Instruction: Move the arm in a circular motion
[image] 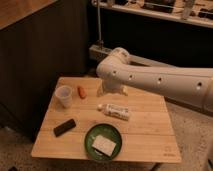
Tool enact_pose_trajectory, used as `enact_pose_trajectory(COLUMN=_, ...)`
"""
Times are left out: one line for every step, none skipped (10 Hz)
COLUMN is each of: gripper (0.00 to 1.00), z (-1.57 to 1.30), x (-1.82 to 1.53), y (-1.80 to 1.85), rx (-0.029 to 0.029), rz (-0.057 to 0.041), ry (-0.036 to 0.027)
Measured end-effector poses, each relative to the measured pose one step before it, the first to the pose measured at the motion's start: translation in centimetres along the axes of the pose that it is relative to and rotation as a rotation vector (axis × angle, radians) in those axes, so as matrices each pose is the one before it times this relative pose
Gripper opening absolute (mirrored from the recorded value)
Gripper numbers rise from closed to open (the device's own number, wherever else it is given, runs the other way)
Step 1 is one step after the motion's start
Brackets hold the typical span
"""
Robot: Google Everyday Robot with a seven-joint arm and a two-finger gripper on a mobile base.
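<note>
The thick off-white arm [160,80] reaches in from the right edge, with small dark dots along its side. Its rounded elbow [118,64] hangs above the back middle of the wooden table [150,135]. A short segment drops from the elbow to the gripper [112,90], which hangs high over the table's back part, mostly hidden behind the arm. It is right of an orange object [81,92] and above a small white bottle [115,110] lying on its side. It touches nothing that I can see.
A translucent cup [63,96] stands at the table's left. A dark bar [65,127] lies front left. A green plate [90,136] at the front holds a white pad [104,144]. Dark cabinet panels [35,55] stand left, and a metal rail [95,50] runs behind.
</note>
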Motion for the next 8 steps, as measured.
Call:
enact_pose_trajectory(gripper=0.8, z=0.335, x=2.343, y=0.537, rx=0.01247, rz=0.00111, ry=0.00664)
enact_pose_trajectory(gripper=0.8, z=0.225, x=1.441, y=0.427, rx=0.00683, rz=0.00229, ry=0.00554)
enact_pose_trajectory(gripper=0.8, z=0.537, x=2.557, y=0.908, rx=0.00978, rz=0.00904, ry=0.00682)
enact_pose_trajectory(gripper=0.8, z=0.799, x=2.814, y=1.566, rx=0.0088, rz=0.02021, ry=0.00322)
enact_pose_trajectory(gripper=0.8, z=0.723, x=1.942, y=2.12, rx=-0.00476, rz=0.02401, ry=-0.00031)
enact_pose_trajectory(gripper=0.8, z=0.639, x=1.248, y=1.885, rx=-0.00068, rz=0.02633, ry=-0.00403)
enact_pose_trajectory(gripper=0.8, z=1.231, x=1.295, y=3.212, rx=-0.00316, rz=0.05247, ry=-0.01336)
enact_pose_trajectory(gripper=0.8, z=0.948, x=0.583, y=2.397, rx=-0.00318, rz=0.04468, ry=-0.01223)
